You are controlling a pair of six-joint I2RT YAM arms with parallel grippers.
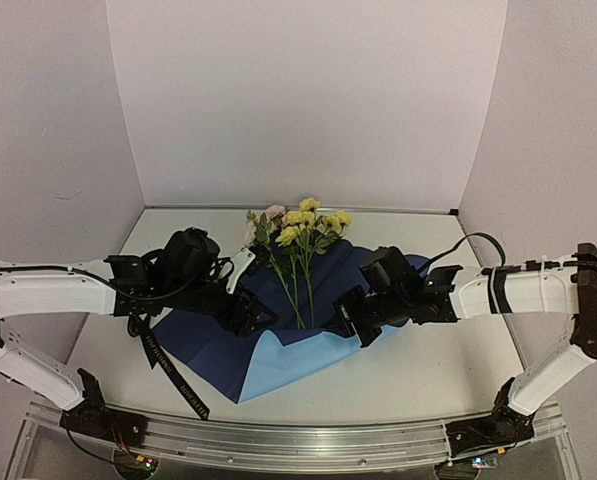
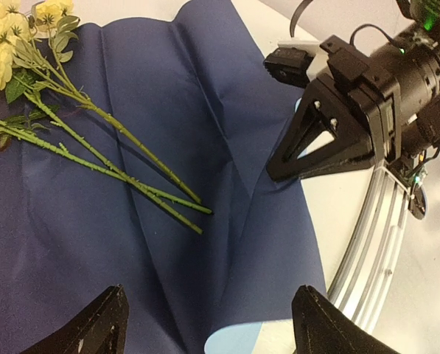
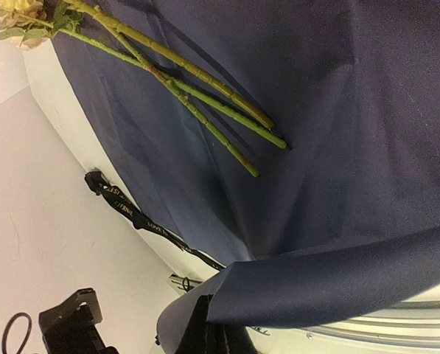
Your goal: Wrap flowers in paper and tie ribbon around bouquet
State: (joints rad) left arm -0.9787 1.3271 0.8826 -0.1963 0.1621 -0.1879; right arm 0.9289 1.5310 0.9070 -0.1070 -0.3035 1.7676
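Note:
The flowers (image 1: 300,232) lie on the paper (image 1: 206,338), yellow and pink blooms toward the back and stems (image 2: 113,161) pointing forward. The paper lies navy face up, with a light blue fold (image 1: 288,362) at its near corner. My left gripper (image 2: 208,324) hovers open over the paper's near part, below the stem ends, with nothing between its fingers (image 2: 94,330). My right gripper (image 3: 216,338) is shut on the paper's near edge, which is lifted and curled over (image 3: 337,284). From the left wrist, the right gripper (image 2: 319,144) shows pinching that edge. The ribbon (image 1: 168,365) lies on the table left of the paper.
The white table (image 1: 428,372) is enclosed by white walls on three sides. A metal rail (image 1: 298,437) runs along the near edge, also seen beside the paper (image 2: 374,228). The ribbon (image 3: 142,220) trails along the paper's left border toward the rail.

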